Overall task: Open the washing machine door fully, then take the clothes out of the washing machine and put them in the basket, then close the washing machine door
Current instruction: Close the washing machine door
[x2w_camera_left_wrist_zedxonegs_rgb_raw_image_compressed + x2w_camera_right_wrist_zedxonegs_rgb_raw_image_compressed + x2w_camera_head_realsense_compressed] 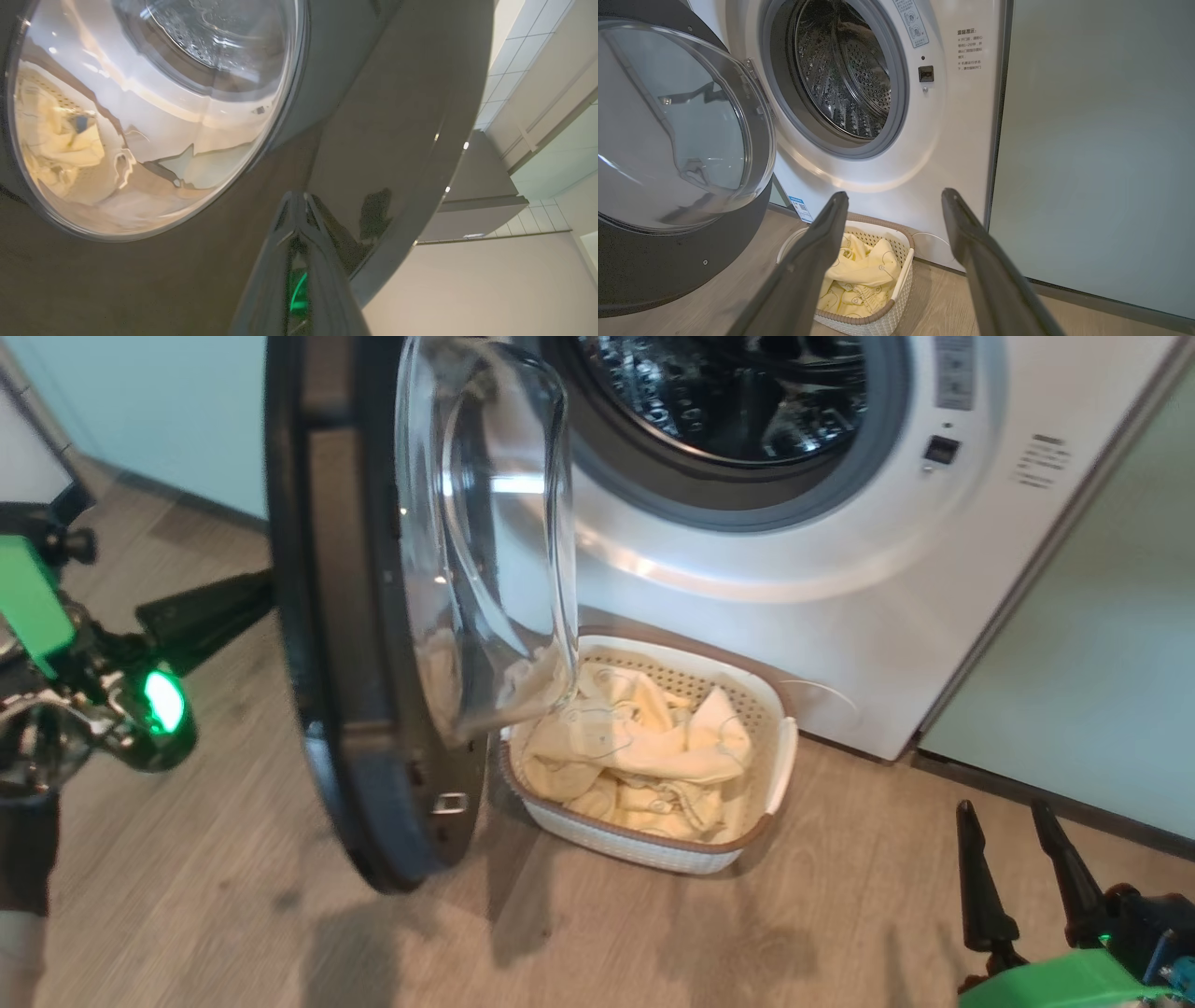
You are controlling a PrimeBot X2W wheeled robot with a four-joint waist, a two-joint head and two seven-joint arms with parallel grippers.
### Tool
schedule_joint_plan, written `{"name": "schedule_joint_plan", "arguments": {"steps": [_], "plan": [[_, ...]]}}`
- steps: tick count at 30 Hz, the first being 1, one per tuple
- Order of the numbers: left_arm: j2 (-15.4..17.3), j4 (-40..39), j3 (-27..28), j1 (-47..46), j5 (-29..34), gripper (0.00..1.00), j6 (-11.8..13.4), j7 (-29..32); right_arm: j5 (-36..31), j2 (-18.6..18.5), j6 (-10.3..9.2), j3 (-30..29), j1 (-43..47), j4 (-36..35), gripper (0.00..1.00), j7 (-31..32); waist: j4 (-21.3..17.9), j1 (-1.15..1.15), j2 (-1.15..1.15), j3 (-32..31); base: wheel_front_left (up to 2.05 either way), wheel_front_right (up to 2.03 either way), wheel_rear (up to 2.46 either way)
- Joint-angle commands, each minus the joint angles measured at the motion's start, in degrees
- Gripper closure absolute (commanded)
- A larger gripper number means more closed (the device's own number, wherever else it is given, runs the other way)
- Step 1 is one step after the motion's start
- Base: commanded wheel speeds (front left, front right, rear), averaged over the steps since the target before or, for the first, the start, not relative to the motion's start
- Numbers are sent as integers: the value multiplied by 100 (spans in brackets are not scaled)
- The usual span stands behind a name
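The washing machine door (317,616) stands swung out, edge-on in the head view, with its glass bowl (485,523) facing the washing machine (747,569). The steel drum (845,79) looks bare inside. Below the opening, the basket (775,775) holds the pale yellow clothes (635,737). My left gripper (261,586) is shut, its tips against the glossy black outer face of the door (397,116), left of the glass. My right gripper (1013,821) hangs open and holds nothing, low at the right. In the right wrist view its fingers (831,219) frame the basket (903,280) and clothes (864,275).
A pale green cabinet panel (1074,663) adjoins the machine's right side, also seen in the right wrist view (1087,140). Wooden floor (840,933) spreads in front of the basket. A small blue label sticker (799,207) sits low on the machine's front.
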Motion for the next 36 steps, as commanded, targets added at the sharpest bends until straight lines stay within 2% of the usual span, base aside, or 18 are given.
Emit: {"name": "schedule_joint_plan", "arguments": {"steps": [1, 7, 16, 28, 36], "plan": [[181, -310, 192, -153, -61, 100, 45, 40, 38, -11, 1, 154, -185, -204, 0, -77, -149, 1, 0, -76, 0, 0, 0], [-95, -595, 143, 1, -96, 100, 135, -77, 126, -10, 1, 185, -150, -276, 0, -78, -500, 1, 0, -145, 0, 0, 0], [-351, -522, 179, 37, -95, 100, 181, -308, 203, -10, 1, 245, -135, -291, 0, -78, -1035, 1, 0, -180, 0, 0, 0], [-539, -303, 228, -206, 59, 100, 104, -661, 269, -10, 1, 246, -232, -341, 0, -78, -1785, 1, 0, -23, 0, 0, 0], [-604, 111, 347, -577, 232, 100, -94, -1033, 307, -10, 1, 246, -360, -367, 0, -78, -2227, 1, 0, 167, 0, 0, 0]]}}
